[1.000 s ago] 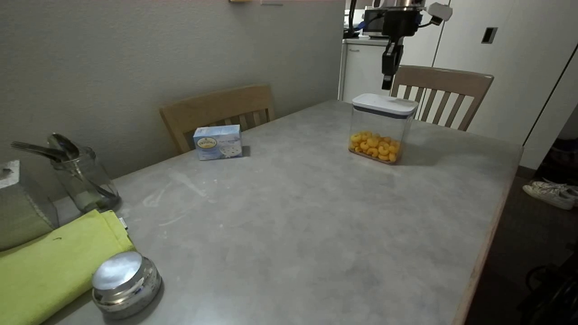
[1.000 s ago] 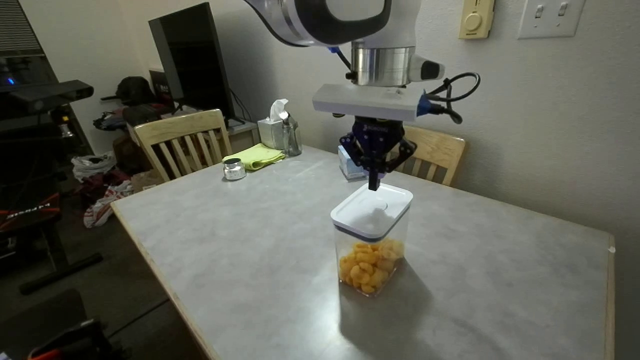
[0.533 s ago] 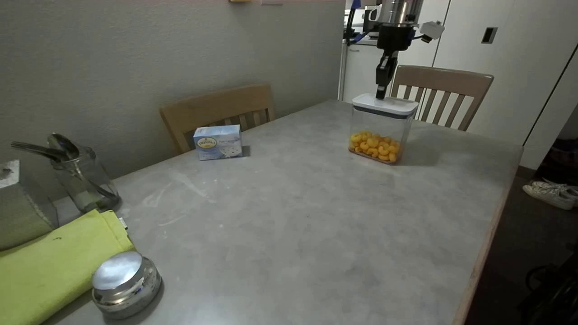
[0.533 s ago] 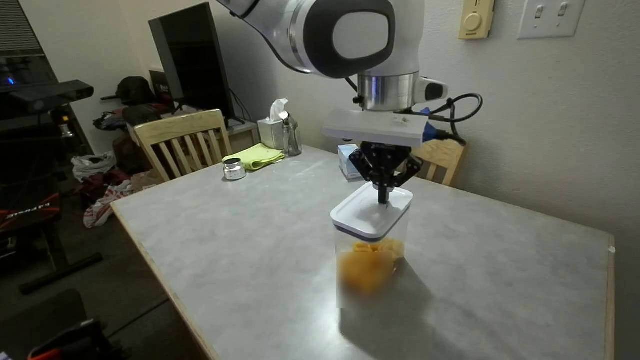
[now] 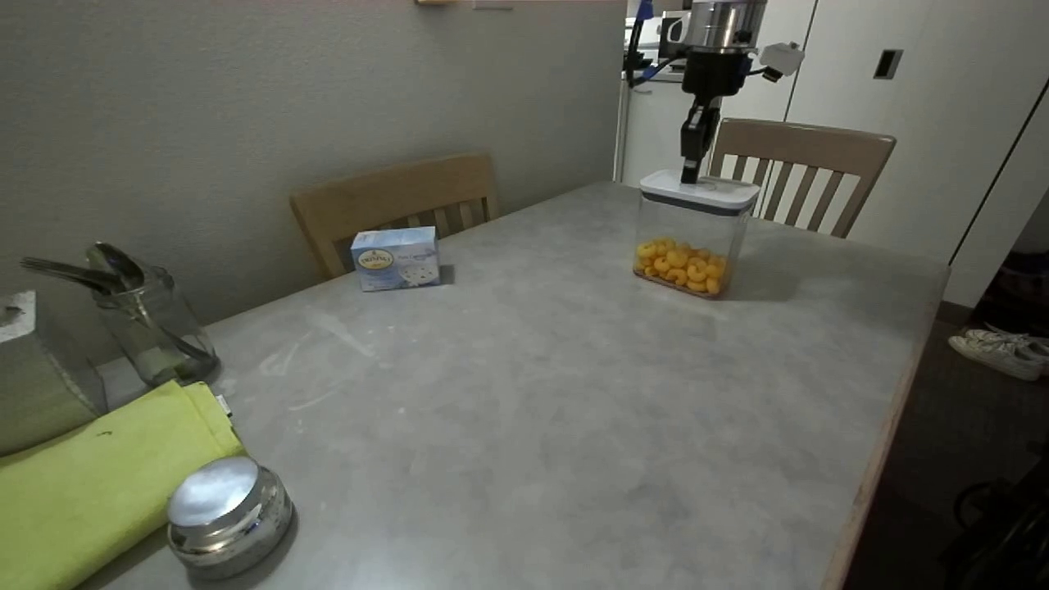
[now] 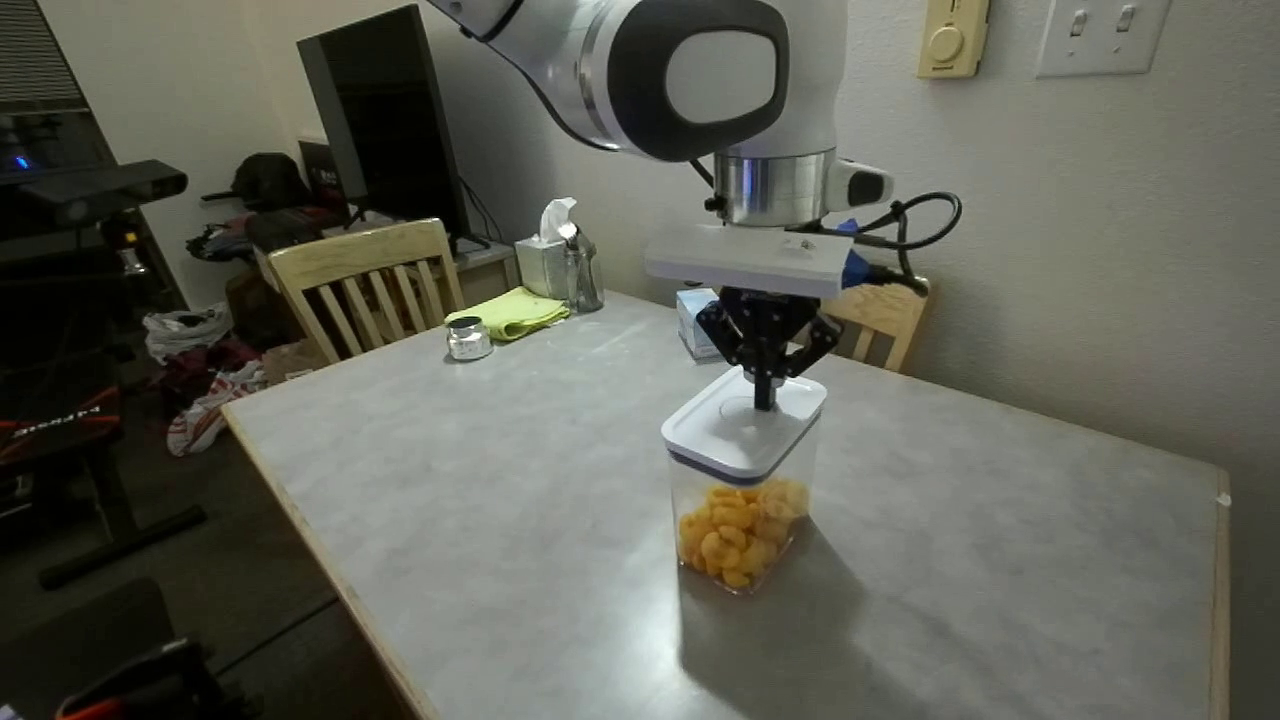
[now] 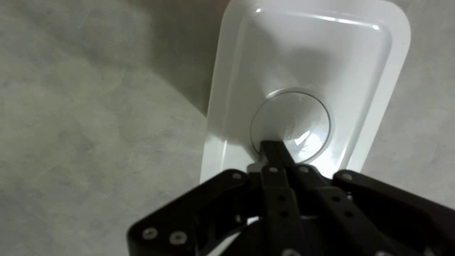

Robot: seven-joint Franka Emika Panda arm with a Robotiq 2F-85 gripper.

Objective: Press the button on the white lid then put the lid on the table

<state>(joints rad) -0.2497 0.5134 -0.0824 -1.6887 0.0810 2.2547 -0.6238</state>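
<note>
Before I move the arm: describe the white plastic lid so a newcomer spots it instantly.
On the large grey mottled tabletop stands a clear boxy container partly filled with yellow-orange pieces. Capping it, below the closed black gripper, is the flat white plastic lid. Its rounded-rectangle outline and round central button set it apart from the round silver metal lid beside the lime-green cloth.
</note>
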